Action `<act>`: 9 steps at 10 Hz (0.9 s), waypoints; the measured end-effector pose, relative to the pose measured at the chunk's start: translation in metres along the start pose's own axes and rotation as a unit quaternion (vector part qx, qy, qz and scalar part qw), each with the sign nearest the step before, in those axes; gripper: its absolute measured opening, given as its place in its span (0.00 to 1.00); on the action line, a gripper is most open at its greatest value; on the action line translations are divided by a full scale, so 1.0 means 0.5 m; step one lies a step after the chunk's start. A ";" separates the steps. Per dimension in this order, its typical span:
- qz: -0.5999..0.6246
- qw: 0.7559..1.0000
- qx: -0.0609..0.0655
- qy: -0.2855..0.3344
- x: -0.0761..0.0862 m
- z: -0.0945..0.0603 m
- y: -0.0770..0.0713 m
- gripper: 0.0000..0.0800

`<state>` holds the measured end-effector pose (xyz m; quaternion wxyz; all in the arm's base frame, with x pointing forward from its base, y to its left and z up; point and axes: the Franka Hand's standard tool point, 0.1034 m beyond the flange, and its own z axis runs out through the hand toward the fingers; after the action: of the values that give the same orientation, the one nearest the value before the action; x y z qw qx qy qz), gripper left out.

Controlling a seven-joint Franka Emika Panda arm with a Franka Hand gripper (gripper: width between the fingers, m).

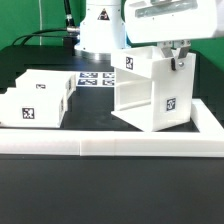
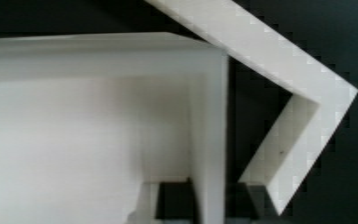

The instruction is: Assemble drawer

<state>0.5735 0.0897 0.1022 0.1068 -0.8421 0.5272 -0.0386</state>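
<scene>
Counter (image 1: 92,118): black; it carries every loose part.
Arm (image 1: 100,25): white base at the back of the exterior view, its head reaching over to that view's right.
Border rail (image 1: 110,148): long, low and white. It runs across the front of the counter and turns back at the exterior view's right. In the wrist view it shows as a bent white strip (image 2: 291,60) beyond the shell.
Drawer shell (image 1: 150,95): stands upright on the counter inside the rail, right of centre in the exterior view.
Shell heading: a vertical corner faces the camera and the hollow opens toward the exterior view's left.
Shell axis: near cube-like, with its slightly longer side running up and down. One tag sits on the closed wall and one on the top band above the open side.
Flat boxes (image 1: 40,102): two, lying flat and touching at the exterior view's left, well apart from the shell. Their long sides run roughly from left to right, and each bears a tag.
Marker board (image 1: 95,78): flat on the counter behind, between the boxes and the shell.
Gripper (image 1: 178,55): clamped on the top edge of the shell's right-hand wall. In the wrist view (image 2: 211,205) a dark finger sits on either side of that thin wall, with a broad white shell panel (image 2: 87,120) beside it.
</scene>
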 end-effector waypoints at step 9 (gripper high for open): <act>0.195 0.981 0.007 -0.023 -0.003 0.016 -0.035 0.06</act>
<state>0.5897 0.0993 0.0985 0.1303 -0.7229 0.6785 -0.0016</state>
